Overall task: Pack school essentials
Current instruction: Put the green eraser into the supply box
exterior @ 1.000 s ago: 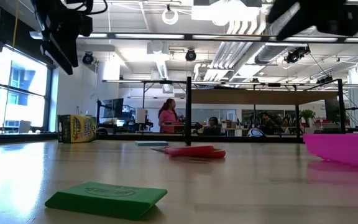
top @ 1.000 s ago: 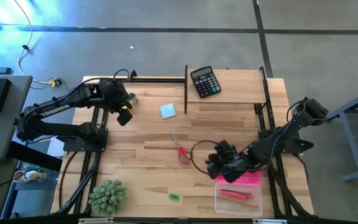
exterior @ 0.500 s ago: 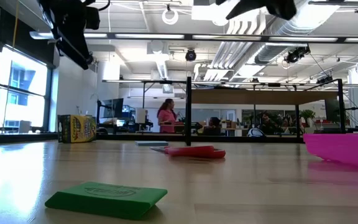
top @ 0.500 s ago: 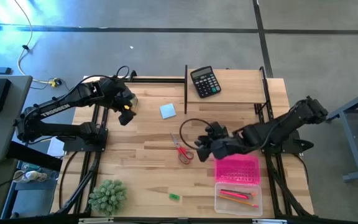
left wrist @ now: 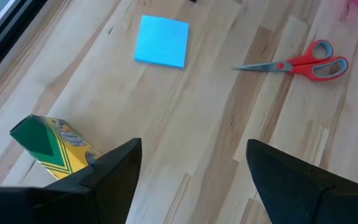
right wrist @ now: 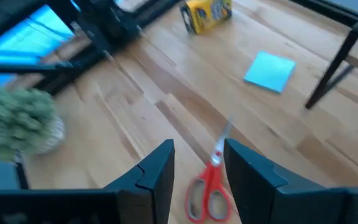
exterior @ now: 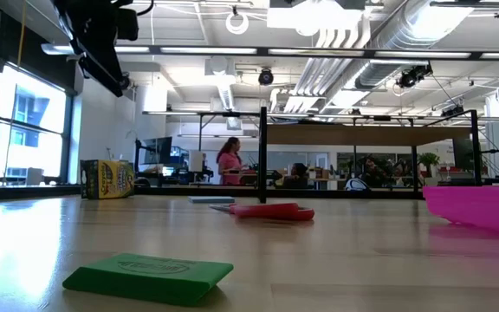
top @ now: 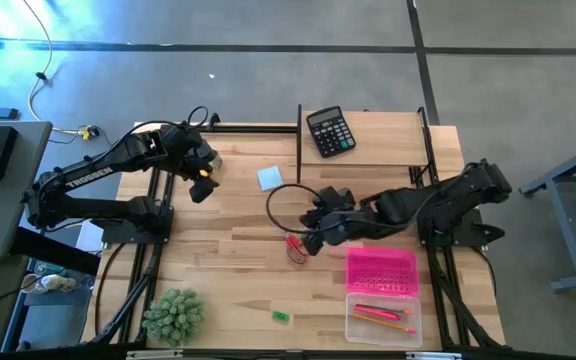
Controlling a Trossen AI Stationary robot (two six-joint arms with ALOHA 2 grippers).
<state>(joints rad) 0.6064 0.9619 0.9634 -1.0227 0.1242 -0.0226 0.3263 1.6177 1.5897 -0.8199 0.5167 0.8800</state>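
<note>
The red-handled scissors [top: 292, 246] lie flat on the table near its middle, also seen in the low view [exterior: 268, 211]. My right gripper [top: 312, 242] hovers open above them; the scissors [right wrist: 209, 185] show between its fingers, untouched. My left gripper [top: 201, 182] is open and raised over the table's far left part, next to the yellow-green crayon box [left wrist: 50, 147]. The light-blue notepad [top: 270, 178] lies flat between the two arms. The green eraser [exterior: 150, 277] rests near the table's near edge. A red pen and orange pencils [top: 380, 315] lie in a clear box.
A pink tray [top: 380, 270] and the clear box [top: 408, 335] sit at the near right. The black calculator [top: 330, 131] lies at the far edge just right of a black frame post [top: 299, 145]. A green spiky plant [top: 173, 315] stands at the near left corner. People show in the room beyond.
My right gripper has swung from over the pink tray toward the table's left and far side, and now hangs over the scissors. It has left the low view's top edge. Nothing on the table has moved.
</note>
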